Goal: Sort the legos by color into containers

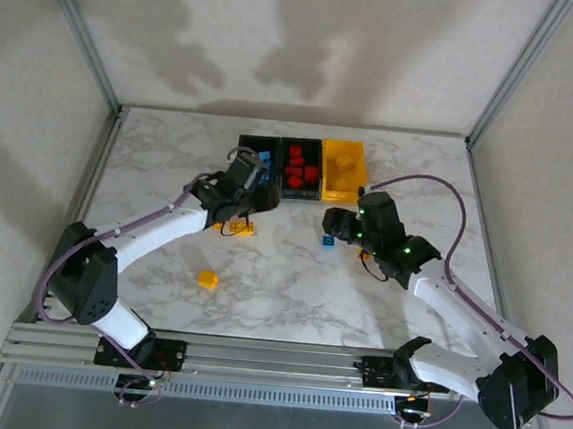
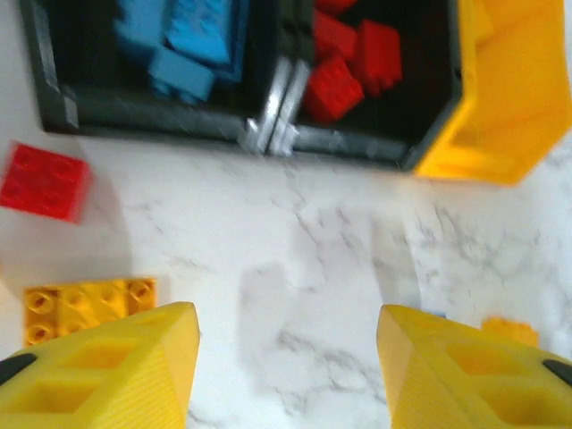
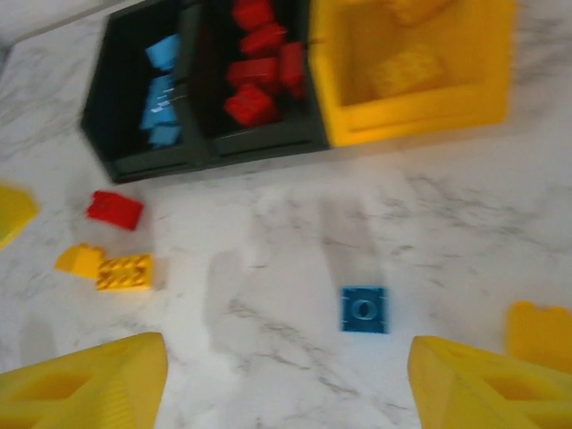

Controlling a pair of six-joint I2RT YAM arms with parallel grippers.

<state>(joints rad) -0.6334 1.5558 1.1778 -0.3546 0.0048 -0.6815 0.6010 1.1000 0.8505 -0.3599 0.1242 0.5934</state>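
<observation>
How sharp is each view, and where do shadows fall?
Left wrist: blurred, the black bins and loose red brick soft-edged. Right wrist: also soft, though the loose blue brick is readable. Top external: sharp, with large arm shadows across the back wall.

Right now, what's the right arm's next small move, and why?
Probably lower the right tool onto the blue brick and close: it lies loose just ahead of the open, empty jaws. The other blues sit in the left bin.
</observation>
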